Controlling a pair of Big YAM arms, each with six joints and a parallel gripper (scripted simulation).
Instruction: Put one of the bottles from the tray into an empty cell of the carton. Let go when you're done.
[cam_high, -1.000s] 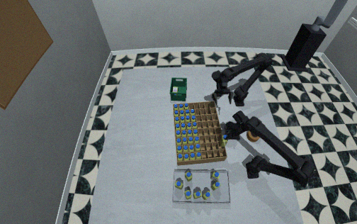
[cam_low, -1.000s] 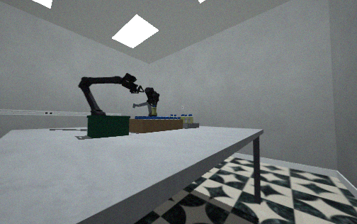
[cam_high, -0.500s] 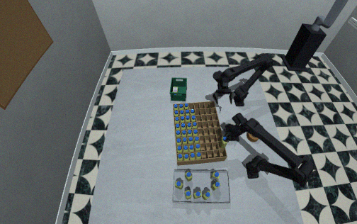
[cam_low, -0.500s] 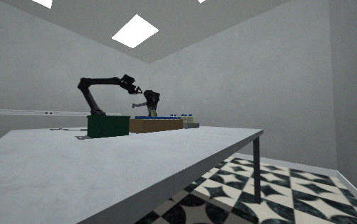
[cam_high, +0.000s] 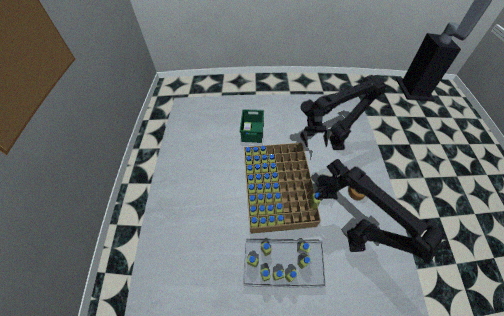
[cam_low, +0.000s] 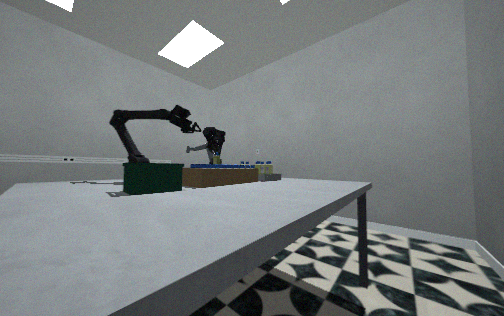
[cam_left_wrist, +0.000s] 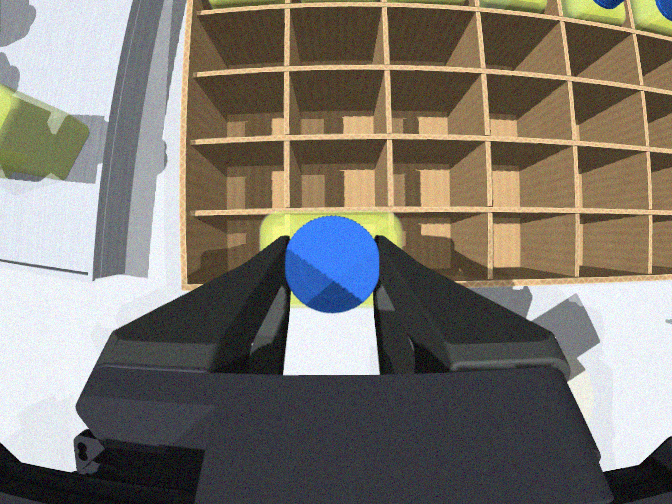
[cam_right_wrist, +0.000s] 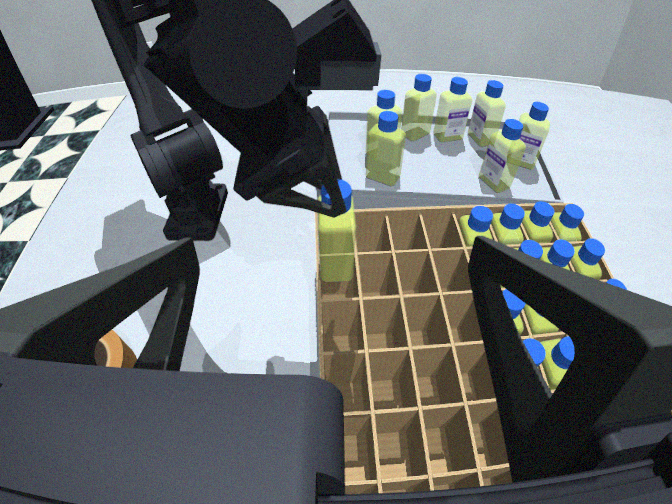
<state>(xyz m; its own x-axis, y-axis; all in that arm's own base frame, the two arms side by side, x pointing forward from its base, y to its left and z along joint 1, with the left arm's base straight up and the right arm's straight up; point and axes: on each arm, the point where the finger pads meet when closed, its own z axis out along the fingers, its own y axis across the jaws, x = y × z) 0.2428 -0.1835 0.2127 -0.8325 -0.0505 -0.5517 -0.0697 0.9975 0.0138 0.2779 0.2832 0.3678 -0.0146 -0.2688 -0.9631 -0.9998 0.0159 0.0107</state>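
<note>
My left gripper is shut on the blue cap of an upright yellow-green bottle. The bottle is over the carton's outer empty row, near the tray end; in the left wrist view it overlaps the divider between the first two cells, and its depth is unclear. The carton has empty cells on the arms' side and bottles in the others. The tray holds several upright bottles. My right gripper is open and empty above the carton's far corner.
A green crate with a small pale item stands beyond the carton's far end. An orange-brown round object lies on the table beside the left arm. The two arms stand on the same side of the carton.
</note>
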